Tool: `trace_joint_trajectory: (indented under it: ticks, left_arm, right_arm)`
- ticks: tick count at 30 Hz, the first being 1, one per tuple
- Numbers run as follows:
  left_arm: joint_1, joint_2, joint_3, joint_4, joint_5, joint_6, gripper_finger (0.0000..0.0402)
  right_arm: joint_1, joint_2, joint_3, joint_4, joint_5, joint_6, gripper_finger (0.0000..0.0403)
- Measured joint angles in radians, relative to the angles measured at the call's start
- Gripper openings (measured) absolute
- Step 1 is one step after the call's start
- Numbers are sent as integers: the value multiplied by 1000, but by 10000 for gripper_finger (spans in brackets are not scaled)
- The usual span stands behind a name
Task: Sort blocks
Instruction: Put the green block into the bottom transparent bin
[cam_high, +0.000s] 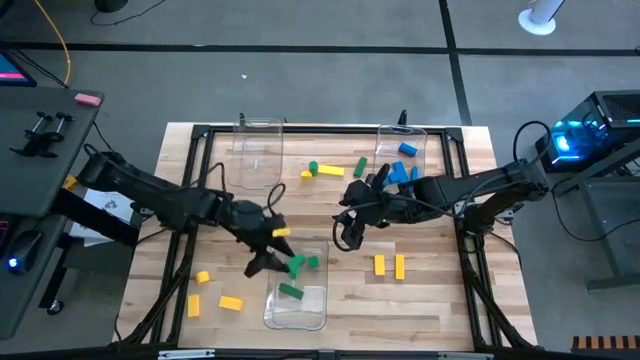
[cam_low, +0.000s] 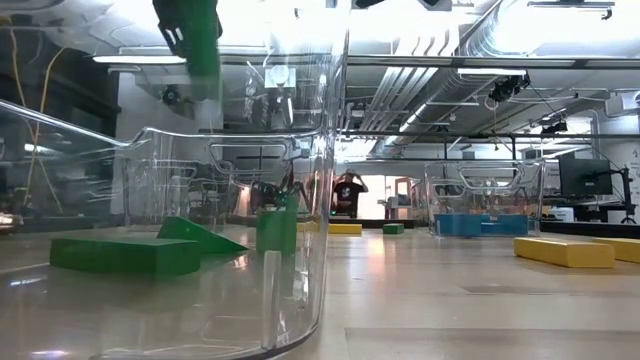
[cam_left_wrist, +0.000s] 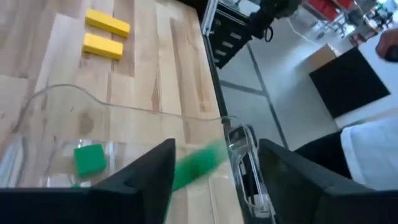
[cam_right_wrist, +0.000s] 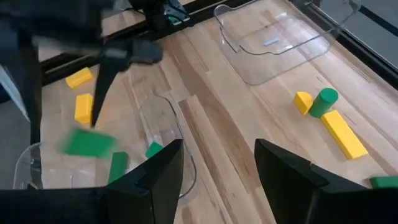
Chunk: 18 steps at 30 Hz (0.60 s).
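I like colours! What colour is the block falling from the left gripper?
Green, clearest in the left wrist view.

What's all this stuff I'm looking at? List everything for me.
table: one, pale wood, black frame.
bins: three, clear; two along the overhead picture's top, one bottom centre.
green blocks: about five; two on the table top centre, the rest in the bottom bin, one in mid-air above it.
yellow blocks: about seven; three bottom left, two right of centre, two top centre.
blue blocks: several, in or at the top right bin.
left arm: dark, jaws open over the bottom bin.
right arm: dark, mid-table, jaws open, empty.
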Motion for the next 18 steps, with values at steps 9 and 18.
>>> trace_joint_trajectory:
  ticks: [9,18]
  left_arm:
    - [83,-209,65,-194,-32,-4,249]
    - [86,-503,17,-260,-423,-41,247]
  right_arm:
    - [-161,9,0,6,3,45,195]
    - [-535,182,0,155,-287,116,195]
